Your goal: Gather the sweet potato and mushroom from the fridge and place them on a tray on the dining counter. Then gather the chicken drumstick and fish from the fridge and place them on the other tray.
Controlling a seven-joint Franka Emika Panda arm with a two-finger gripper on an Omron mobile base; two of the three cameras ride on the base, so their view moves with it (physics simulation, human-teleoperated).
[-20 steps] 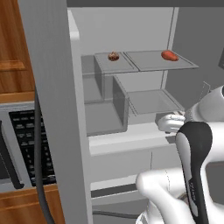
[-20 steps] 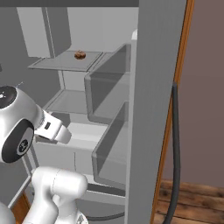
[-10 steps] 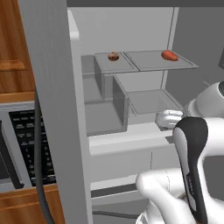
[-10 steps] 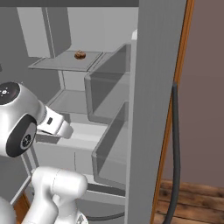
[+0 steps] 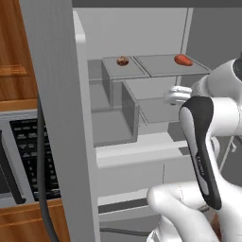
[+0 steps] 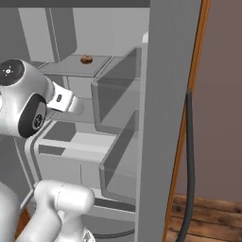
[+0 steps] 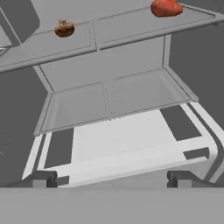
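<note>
One small brown mushroom and one smooth orange-red sweet potato lie on the grey fridge's upper shelf, above the gripper with fingers spread wide

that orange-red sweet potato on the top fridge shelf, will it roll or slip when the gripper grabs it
The sweet potato looks rounded and elongated, so a sideways nudge could probably roll it on the flat shelf. Its skin looks smooth, so the fingers may slip unless they close across its narrow width. It seems solid, likely stiff. The gripper stands open, below that shelf.
</note>
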